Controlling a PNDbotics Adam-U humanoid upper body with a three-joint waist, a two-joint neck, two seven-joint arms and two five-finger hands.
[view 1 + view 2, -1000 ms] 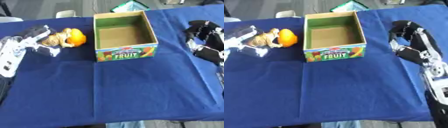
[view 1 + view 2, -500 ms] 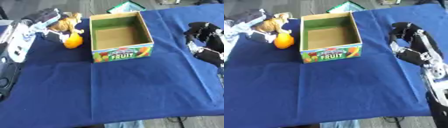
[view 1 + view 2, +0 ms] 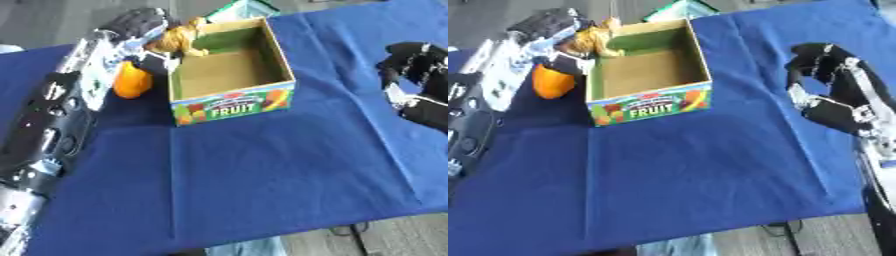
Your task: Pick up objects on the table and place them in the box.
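Note:
An open cardboard box [image 3: 229,102] with "FRUIT" printed on its front stands on the blue table at upper centre. My left hand [image 3: 134,26] is raised at the box's far left corner, shut on a tan toy [image 3: 180,39] that hangs over the box's left rim. An orange fruit [image 3: 131,83] lies on the cloth just left of the box, beside my left forearm. Nothing shows on the part of the box's floor that I can see. My right hand [image 3: 826,65] hovers at the right, fingers curled, holding nothing.
A blue cloth [image 3: 262,165] covers the table, its front edge running along the bottom. A green-and-white packet [image 3: 245,8] lies behind the box at the far edge. My left forearm [image 3: 52,125] stretches along the left side.
My left hand has carried the tan toy up and right, from the cloth left of the box to its left rim. The orange stayed on the cloth. The camera view shifted.

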